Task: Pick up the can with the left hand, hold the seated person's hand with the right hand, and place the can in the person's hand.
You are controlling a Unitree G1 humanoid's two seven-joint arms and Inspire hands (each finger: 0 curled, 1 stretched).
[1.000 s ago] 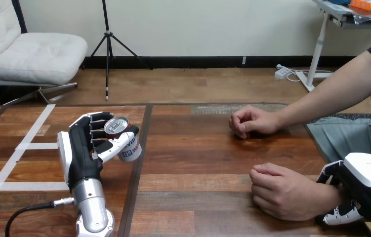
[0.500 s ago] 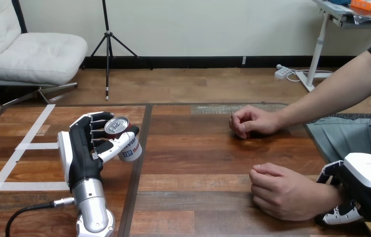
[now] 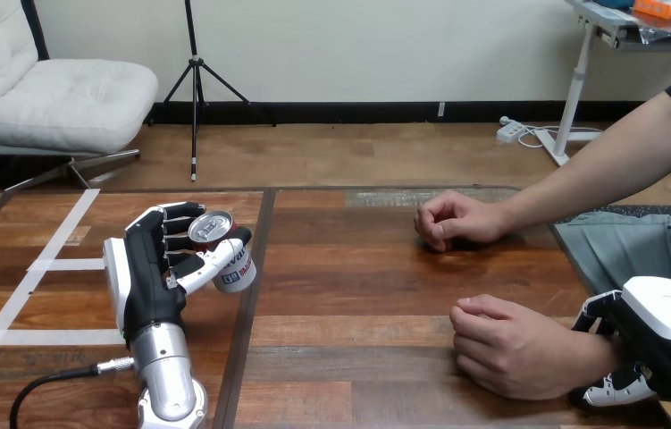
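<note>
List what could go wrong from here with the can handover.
1. The person's nearer hand, whose wrist the right hand grips, is a closed fist. It offers no open palm for the can, which could drop or roll off.
2. The can sits tilted in the left hand, far across the table from that fist, so it may slip on the way over.

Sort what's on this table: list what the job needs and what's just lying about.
Job: can, in the left hand; right hand, curled round the person's wrist; the person's near hand.
Lying about: the person's far hand, resting on the table; white tape.
</note>
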